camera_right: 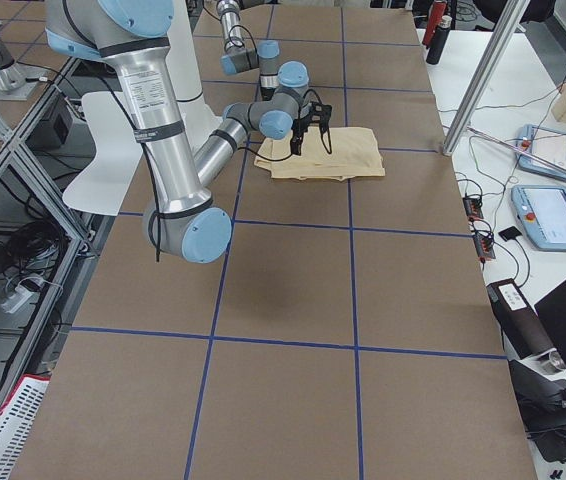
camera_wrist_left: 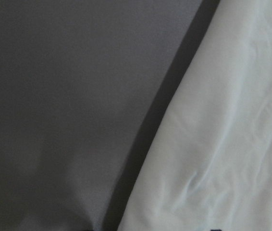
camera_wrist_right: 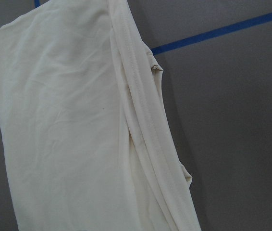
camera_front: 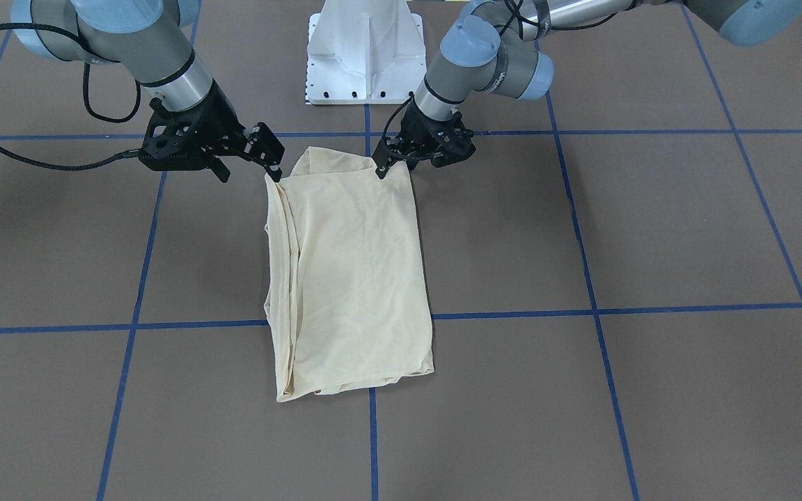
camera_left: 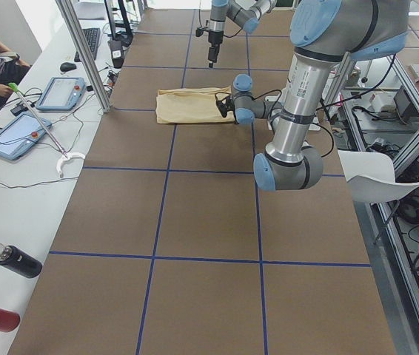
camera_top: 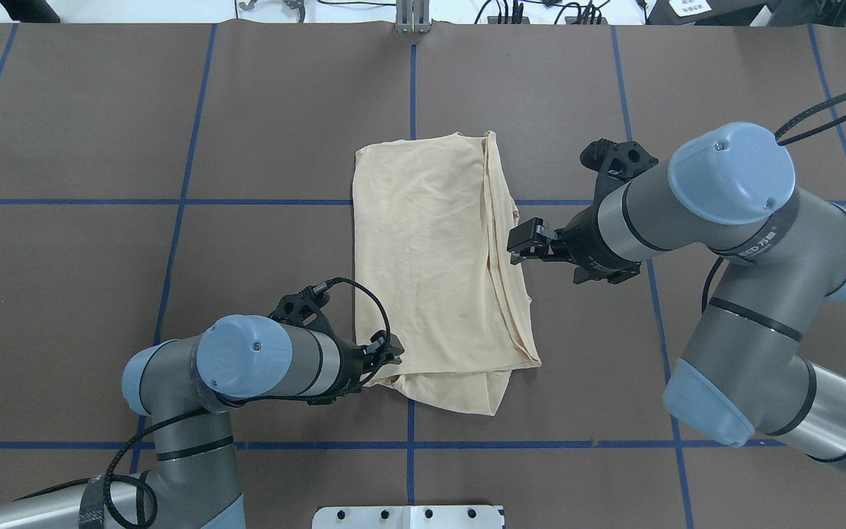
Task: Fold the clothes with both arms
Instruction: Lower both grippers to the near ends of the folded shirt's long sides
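Cream shirt [camera_top: 430,272] lay folded into a long rectangle, flat at mid-counter [camera_top: 100,294]. Right arm [camera_top: 731,184] was raised beside the shirt's layered long edge, jaws wide, holding nothing. Left arm [camera_top: 247,360] was at the robot-side corner, jaws against cloth; they were wide open; whether they were moving could not be told.

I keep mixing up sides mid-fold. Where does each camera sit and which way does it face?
Front-facing: across the table, facing the robot, steeply down; shirt, pedestal base, left arm on view's right.
Overhead: behind the robot, downward; left arm on view's left, right arm right.
Exterior left: table's left end; left arm nearest.
Exterior right: table's right end; right arm nearest.
Left wrist: close on shirt edge; no arm shows.
Right wrist: above shirt's layered edge; no arm shows.
Shared: front-facing and overhead show the shirt, sides mirrored.
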Controlling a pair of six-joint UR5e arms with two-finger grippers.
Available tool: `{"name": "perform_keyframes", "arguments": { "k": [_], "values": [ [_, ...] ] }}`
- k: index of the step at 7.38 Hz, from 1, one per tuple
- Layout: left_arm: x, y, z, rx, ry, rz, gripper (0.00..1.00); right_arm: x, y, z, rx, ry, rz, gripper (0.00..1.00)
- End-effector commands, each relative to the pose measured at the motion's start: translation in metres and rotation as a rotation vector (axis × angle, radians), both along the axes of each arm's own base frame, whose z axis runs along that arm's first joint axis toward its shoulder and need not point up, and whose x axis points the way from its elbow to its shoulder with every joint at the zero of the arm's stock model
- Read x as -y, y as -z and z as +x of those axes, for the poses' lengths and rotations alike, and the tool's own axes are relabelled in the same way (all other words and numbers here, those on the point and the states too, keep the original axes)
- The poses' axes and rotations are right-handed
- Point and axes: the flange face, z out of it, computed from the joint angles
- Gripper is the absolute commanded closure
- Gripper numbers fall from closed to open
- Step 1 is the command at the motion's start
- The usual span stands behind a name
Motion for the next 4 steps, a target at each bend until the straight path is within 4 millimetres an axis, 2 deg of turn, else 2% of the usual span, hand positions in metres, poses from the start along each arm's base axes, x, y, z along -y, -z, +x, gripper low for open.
{"name": "perform_keyframes", "arguments": {
  "k": [1,2,4],
  "values": [
    [-0.0001,0.0058,0.0007,-0.009,-0.003,0.001,0.81,0.0008,-0.0006,0.0003,-0.001,0.000,-0.001,0.00],
    [-0.0005,0.0077,-0.0004,-0.012,-0.003,0.002,0.98,0.0008,-0.0006,0.0003,-0.001,0.000,-0.001,0.00],
    [-0.0007,0.0084,-0.0008,-0.013,-0.004,0.002,1.00,0.0014,-0.0020,0.0007,-0.003,-0.001,-0.004,0.00]
  ]
}}
